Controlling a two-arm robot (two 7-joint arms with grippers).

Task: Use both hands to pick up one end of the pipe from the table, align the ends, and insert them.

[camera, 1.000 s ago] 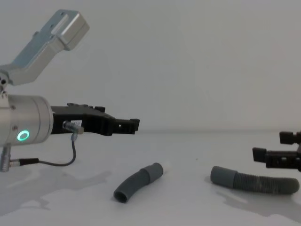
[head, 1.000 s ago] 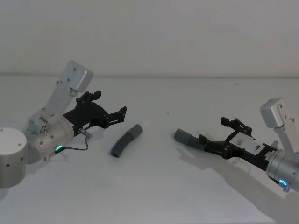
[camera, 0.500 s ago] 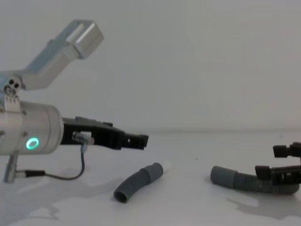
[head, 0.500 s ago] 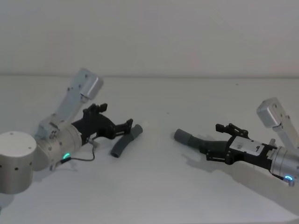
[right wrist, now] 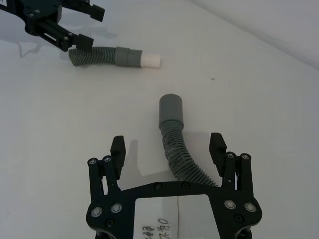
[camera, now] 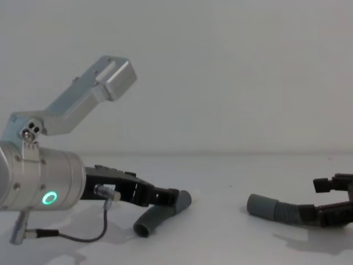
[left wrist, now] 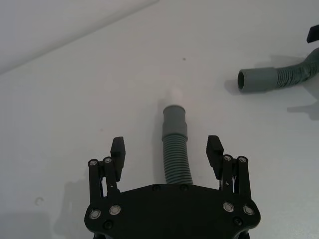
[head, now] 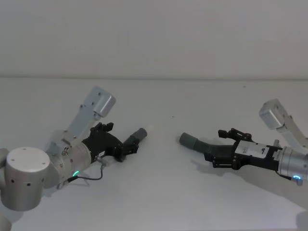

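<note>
Left gripper (left wrist: 166, 146): low over the table (head: 159, 202), left of centre, fingers spread wide. The short hose (left wrist: 175, 149) lies flat and runs lengthwise through the gap. Its ribbed body sits between the fingers with bare table on both sides, no contact. The short-hose cuff (left wrist: 174, 119) and white spigot tip (right wrist: 149, 60) stick out past the fingertips toward the middle of the table. In the chest view one finger crosses in front of the hose's upper part, and the open rear end shows below it.

Right gripper (right wrist: 167, 143): same posture on the right side, low and fingers wide apart, gripping nothing. The long hose (right wrist: 177, 149) passes between the fingers with a bend inside the gap, and neither finger touches it. Its far length goes under the palm, hidden. The long-hose cuff (right wrist: 170, 109) lies beyond the fingertips, open end toward the table's middle.

Both hoses rest on the table. The two cuffed ends roughly face each other and are well apart, with bare white surface between. Can't tell from the chest view whether either gripper's fingertips touch the table; they look just above it.
</note>
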